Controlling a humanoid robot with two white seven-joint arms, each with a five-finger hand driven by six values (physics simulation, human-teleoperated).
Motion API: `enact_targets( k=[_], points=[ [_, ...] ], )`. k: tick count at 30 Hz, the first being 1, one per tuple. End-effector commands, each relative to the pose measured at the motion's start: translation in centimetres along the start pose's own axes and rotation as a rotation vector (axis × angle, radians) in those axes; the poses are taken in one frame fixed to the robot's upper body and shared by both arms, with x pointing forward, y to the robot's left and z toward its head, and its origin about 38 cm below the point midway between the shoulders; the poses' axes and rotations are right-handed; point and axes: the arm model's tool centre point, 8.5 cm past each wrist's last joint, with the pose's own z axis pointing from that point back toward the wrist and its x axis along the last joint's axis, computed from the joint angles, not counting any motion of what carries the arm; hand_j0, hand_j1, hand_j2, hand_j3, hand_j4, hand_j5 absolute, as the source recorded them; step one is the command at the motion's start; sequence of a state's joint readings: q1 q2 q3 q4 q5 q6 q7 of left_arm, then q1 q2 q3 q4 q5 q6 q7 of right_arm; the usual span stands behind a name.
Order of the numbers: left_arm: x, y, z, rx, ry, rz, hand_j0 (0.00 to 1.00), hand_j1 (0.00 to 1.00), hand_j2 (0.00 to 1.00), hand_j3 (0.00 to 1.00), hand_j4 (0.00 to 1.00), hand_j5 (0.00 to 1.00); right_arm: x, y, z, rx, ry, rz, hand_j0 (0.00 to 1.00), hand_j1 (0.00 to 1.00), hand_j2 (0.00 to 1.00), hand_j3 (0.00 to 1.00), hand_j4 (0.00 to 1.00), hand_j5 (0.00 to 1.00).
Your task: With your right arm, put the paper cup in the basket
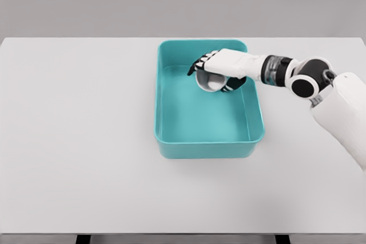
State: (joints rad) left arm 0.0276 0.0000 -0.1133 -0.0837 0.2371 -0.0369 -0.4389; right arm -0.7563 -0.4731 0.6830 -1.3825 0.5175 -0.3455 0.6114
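Fingers of right robot hand [220,70] wrap round paper cup [210,82] over smooth teal basket [203,141].

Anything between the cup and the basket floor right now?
Nothing: in the head view the right hand holds the cup over bare basket floor.

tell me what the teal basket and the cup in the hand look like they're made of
Basket: looks like moulded plastic, uniform teal, smooth and slightly glossy, with rounded corners and a thick rim. Cup: pale grey-white and matte, consistent with paper, though the render leaves that open; the right hand covers much of it.
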Motion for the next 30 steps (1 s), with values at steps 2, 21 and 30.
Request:
enact_targets(
  k=[2, 21, 30],
  points=[
    [0.0, 0.0, 0.0, -0.001, 0.001, 0.001, 1.00, 1.00, 1.00, 1.00, 1.00, 1.00, 0.7, -0.9, 0.5, -0.023, -0.020, 0.018, 1.00, 1.00, 1.00, 1.00, 1.00, 1.00],
    [0.0, 0.0, 0.0, -0.001, -0.001, 0.002, 1.00, 1.00, 1.00, 1.00, 1.00, 1.00, -7.1, -0.8, 16.0, -0.588, 0.107, -0.399, 1.00, 1.00, 1.00, 1.00, 1.00, 1.00],
    [0.0, 0.0, 0.0, -0.001, -0.001, 0.000, 1.00, 1.00, 1.00, 1.00, 1.00, 1.00, -6.8, 3.6, 14.6, -0.512, 0.122, -0.471, 1.00, 1.00, 1.00, 1.00, 1.00, 1.00]
  ],
)
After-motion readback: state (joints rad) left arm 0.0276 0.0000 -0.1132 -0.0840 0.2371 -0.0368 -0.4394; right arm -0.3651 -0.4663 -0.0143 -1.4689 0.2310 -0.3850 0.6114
